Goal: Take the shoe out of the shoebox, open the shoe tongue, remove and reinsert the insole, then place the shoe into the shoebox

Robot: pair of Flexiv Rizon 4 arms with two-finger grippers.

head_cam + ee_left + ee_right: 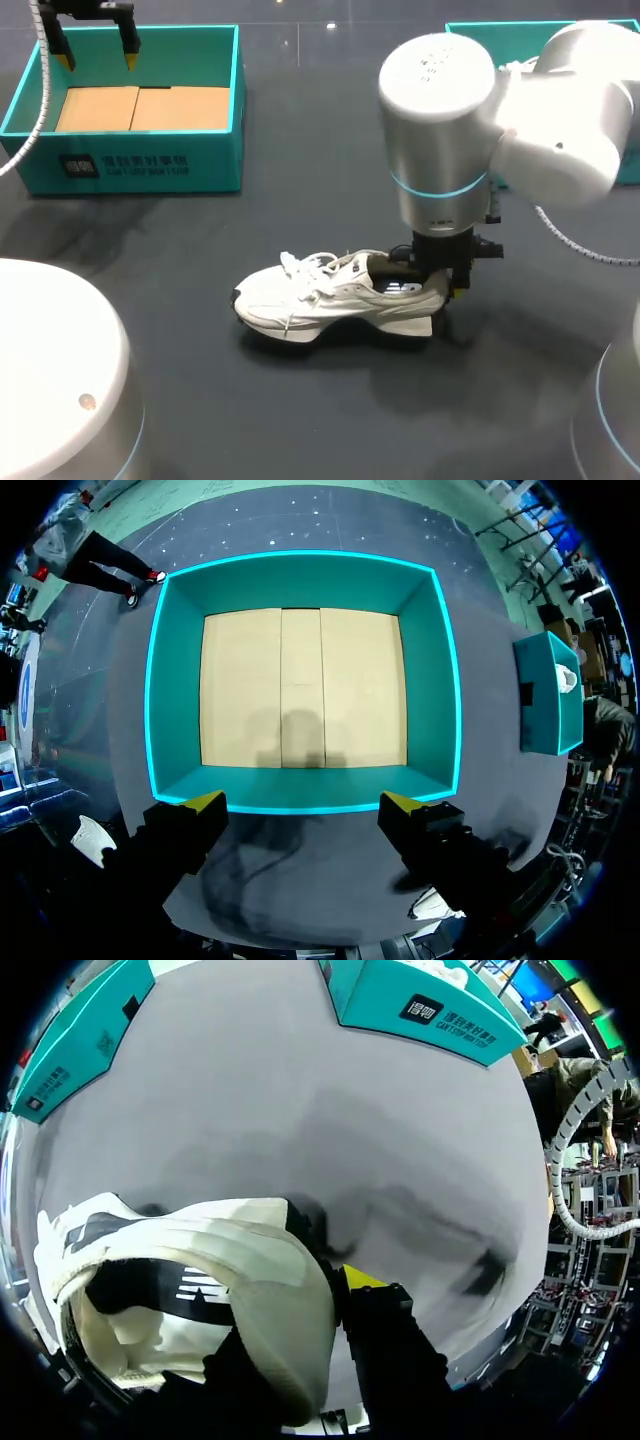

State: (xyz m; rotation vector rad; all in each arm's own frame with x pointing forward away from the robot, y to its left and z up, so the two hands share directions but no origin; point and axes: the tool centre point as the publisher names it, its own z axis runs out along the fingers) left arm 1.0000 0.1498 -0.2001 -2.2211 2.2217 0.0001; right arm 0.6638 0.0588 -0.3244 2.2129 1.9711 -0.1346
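Fingers first: left gripper (305,802) hangs spread wide over the empty shoebox (300,575); right gripper (445,285) looks clamped on the heel of the shoe (320,295), held just above the table (300,150), well apart from the box; I'd pin that heel and send left for the tongue (352,266).

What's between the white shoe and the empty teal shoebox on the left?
Nothing; the head view shows only bare table between shoe and shoebox.

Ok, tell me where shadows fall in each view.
Head view: shadow on the table under the shoe. Left wrist view: a faint shadow lies on the shoebox floor, ahead of the left hand. Right wrist view: soft shadows streak the table beyond the shoe's heel.
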